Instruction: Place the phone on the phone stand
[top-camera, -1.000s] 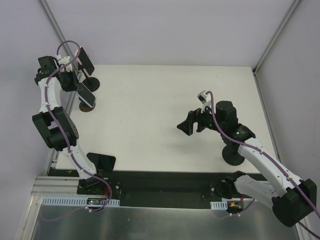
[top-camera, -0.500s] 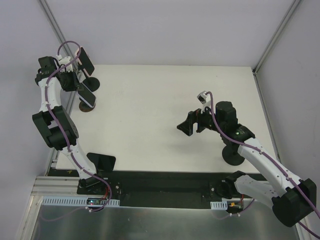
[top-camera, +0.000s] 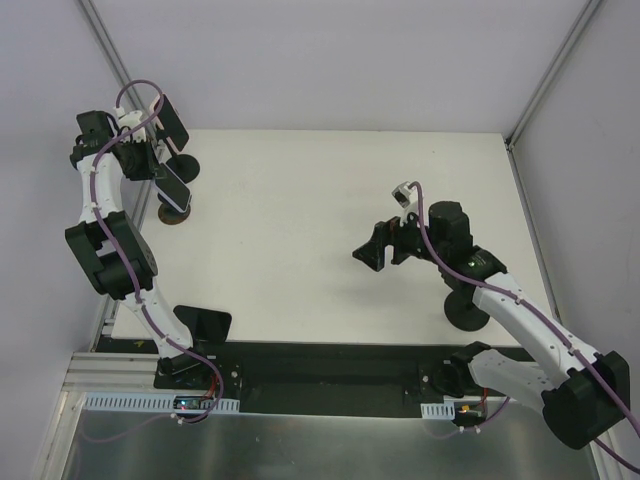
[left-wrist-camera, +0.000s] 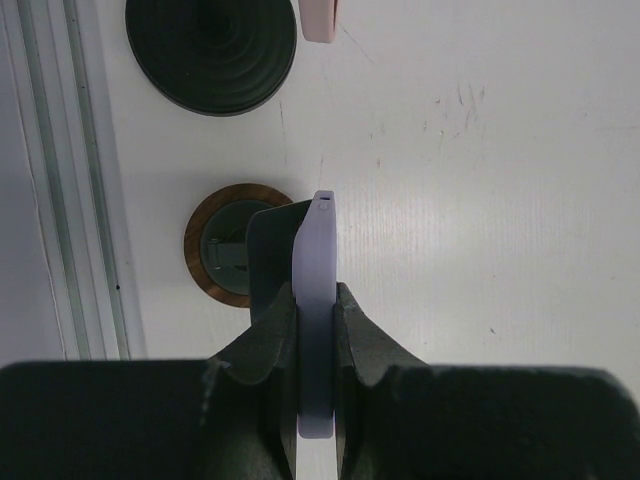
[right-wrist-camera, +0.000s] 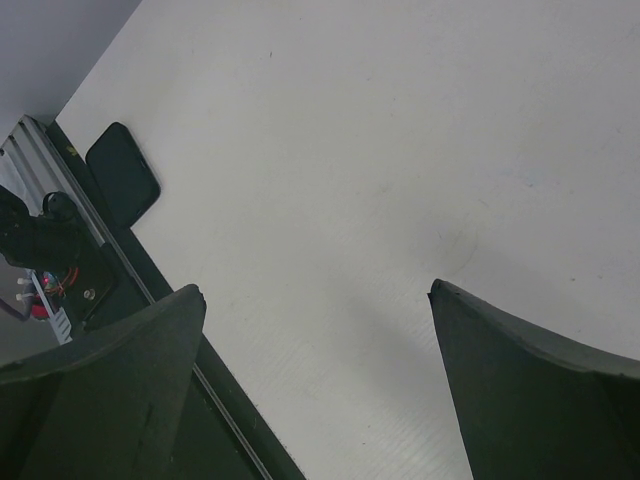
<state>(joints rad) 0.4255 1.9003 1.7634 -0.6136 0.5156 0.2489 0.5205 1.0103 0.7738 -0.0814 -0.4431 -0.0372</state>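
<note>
Phone (left-wrist-camera: 316, 320) between left fingers (left-wrist-camera: 268, 350), perhaps over stand (left-wrist-camera: 222, 255).

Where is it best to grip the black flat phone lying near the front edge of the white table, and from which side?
Take the black flat phone across its two long edges, near the middle, coming down from above. It lies flat on the white table, so its faces cannot be pinched; its narrow width probably fits open jaws.

Left claw (left-wrist-camera: 318, 300) clamped tight, arm reaching far; right claw (right-wrist-camera: 315, 290) spread wide.
</note>
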